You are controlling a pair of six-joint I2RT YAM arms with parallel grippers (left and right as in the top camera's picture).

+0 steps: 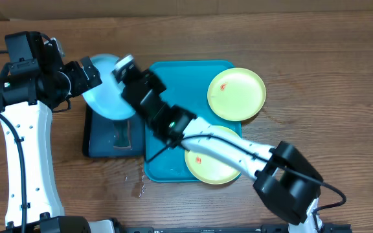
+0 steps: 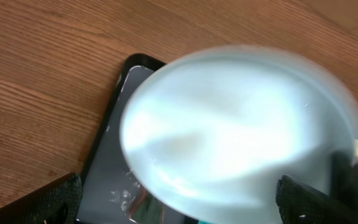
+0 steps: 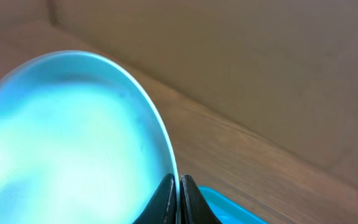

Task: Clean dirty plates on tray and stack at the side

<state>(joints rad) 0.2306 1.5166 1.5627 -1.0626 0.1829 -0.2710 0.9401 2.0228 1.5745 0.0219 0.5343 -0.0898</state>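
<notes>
The right gripper (image 1: 123, 66) is closed thin on the rim of the light blue plate (image 1: 105, 97), its fingers (image 3: 166, 196) pinched either side of the edge in the right wrist view; the plate is lifted clear of the turquoise tray (image 1: 190, 81) and hangs over the far end of the dark navy tray (image 1: 99, 139), which lies just beside the turquoise tray's left edge; judged, this placing lets whatever comes off the plate drop into the navy tray rather than onto the tabletop (image 1: 316, 39). The left gripper (image 1: 88, 72) stands wide and holds nothing, facing the plate's pale surface close by its left rim; no cloth or tool is visible in it, so how the cleaning is to be done cannot be told. One yellow-green plate (image 1: 236, 94) sits at the far right corner of the turquoise tray, overhanging its rim; a second yellow-green plate (image 1: 214, 173) lies at the near right corner, partly under the right arm (image 1: 238, 149); both carry orange-red smears and appear uncleaned. No stack exists at the side yet; the task is judged to be at its first plate.
</notes>
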